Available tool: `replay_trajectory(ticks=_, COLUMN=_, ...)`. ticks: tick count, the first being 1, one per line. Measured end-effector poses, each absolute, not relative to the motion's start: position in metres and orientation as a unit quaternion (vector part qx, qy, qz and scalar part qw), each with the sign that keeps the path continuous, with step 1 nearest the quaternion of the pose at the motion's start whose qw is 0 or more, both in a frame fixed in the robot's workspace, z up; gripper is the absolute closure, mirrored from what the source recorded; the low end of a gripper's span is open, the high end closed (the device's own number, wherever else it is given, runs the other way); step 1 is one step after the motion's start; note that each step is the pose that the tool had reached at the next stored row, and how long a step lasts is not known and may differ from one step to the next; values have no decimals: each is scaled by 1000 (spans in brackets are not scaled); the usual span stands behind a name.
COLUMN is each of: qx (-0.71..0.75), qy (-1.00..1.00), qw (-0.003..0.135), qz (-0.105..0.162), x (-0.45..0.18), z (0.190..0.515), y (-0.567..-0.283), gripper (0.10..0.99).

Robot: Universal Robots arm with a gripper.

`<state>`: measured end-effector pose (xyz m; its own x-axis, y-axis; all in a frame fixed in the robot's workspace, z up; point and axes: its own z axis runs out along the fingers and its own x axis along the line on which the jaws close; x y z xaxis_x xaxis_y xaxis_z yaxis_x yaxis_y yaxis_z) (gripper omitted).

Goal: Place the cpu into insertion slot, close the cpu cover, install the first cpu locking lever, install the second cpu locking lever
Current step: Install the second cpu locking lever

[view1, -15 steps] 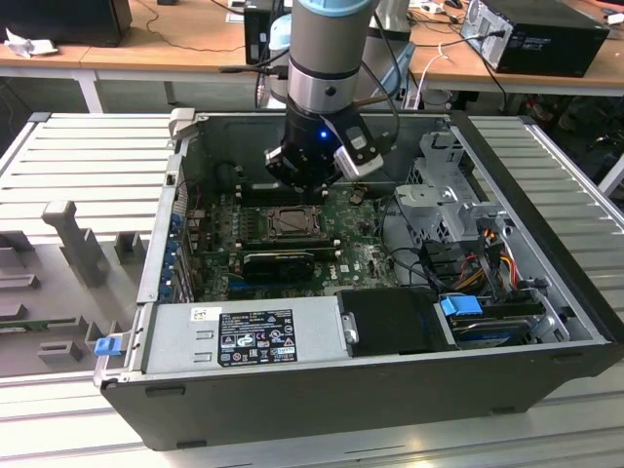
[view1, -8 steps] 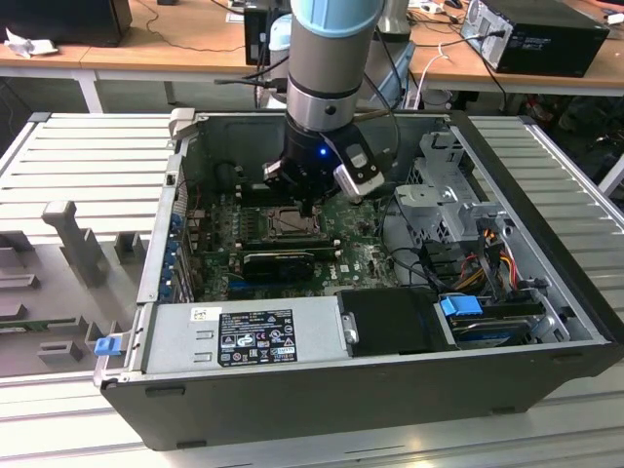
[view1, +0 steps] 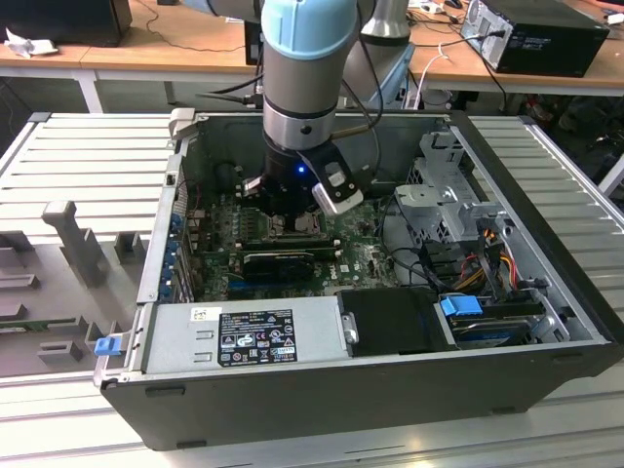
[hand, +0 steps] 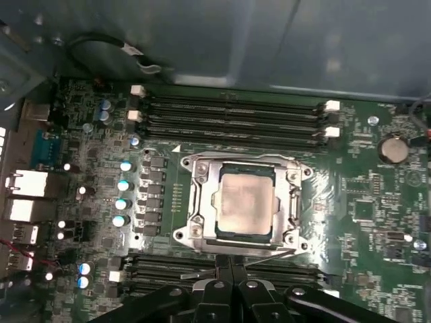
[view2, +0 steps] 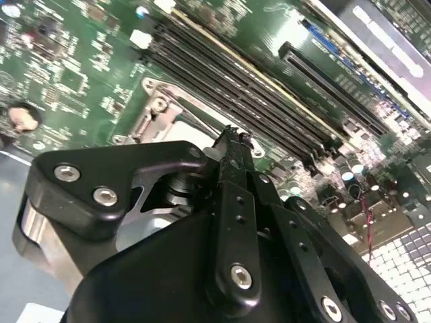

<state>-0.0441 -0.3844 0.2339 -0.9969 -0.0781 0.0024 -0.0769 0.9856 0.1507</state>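
A: In the exterior view, where is the arm working?

B: The gripper [view1: 292,210] is reaching down into the open computer case [view1: 546,292], hanging just over the socket area of the motherboard [view1: 366,255], which is lying toward the far side, beyond the graphics card [view1: 283,261]

A: And the second wrist view?

B: The fingers [view2: 232,158] are looking pressed together with nothing between them, their tip sitting right at a corner of the cpu cover [view2: 158,118], beside the long memory slots [view2: 256,94]

A: The first wrist view?

B: The cpu [hand: 245,202] is lying flat in the insertion slot [hand: 244,237], and the cpu cover [hand: 202,202] is framing it, already down. The fingertips [hand: 231,266] are hovering at the cover's edge. I'm judging a locking lever is the step in hand; doing it well is calling for a steady push along the lever's arc, staying off the chip's face
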Motion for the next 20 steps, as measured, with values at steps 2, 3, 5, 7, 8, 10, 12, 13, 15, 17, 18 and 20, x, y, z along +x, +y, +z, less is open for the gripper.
replay_trajectory(ticks=2, qx=41, qy=-996, qw=4, qz=-76, x=-46, z=230, y=-384, gripper=980)
replay_trajectory(ticks=3, qx=42, qy=-996, qw=4, qz=-76, x=-46, z=228, y=-384, gripper=980)
replay_trajectory(ticks=5, qx=46, qy=-996, qw=5, qz=-77, x=-49, z=224, y=-385, gripper=980)
replay_trajectory(ticks=7, qx=46, qy=-995, qw=4, qz=-85, x=-54, z=222, y=-389, gripper=980)
replay_trajectory(ticks=8, qx=46, qy=-995, qw=4, qz=-88, x=-55, z=222, y=-391, gripper=980)
replay_trajectory(ticks=10, qx=46, qy=-995, qw=4, qz=-89, x=-56, z=222, y=-391, gripper=980)
replay_trajectory(ticks=12, qx=46, qy=-995, qw=4, qz=-90, x=-58, z=222, y=-392, gripper=980)
replay_trajectory(ticks=13, qx=46, qy=-995, qw=4, qz=-90, x=-59, z=222, y=-392, gripper=980)
replay_trajectory(ticks=15, qx=46, qy=-995, qw=4, qz=-90, x=-60, z=222, y=-392, gripper=980)
replay_trajectory(ticks=17, qx=46, qy=-995, qw=4, qz=-90, x=-60, z=222, y=-392, gripper=980)
replay_trajectory(ticks=18, qx=46, qy=-995, qw=4, qz=-90, x=-61, z=221, y=-392, gripper=980)
replay_trajectory(ticks=20, qx=46, qy=-995, qw=4, qz=-90, x=-61, z=221, y=-392, gripper=980)
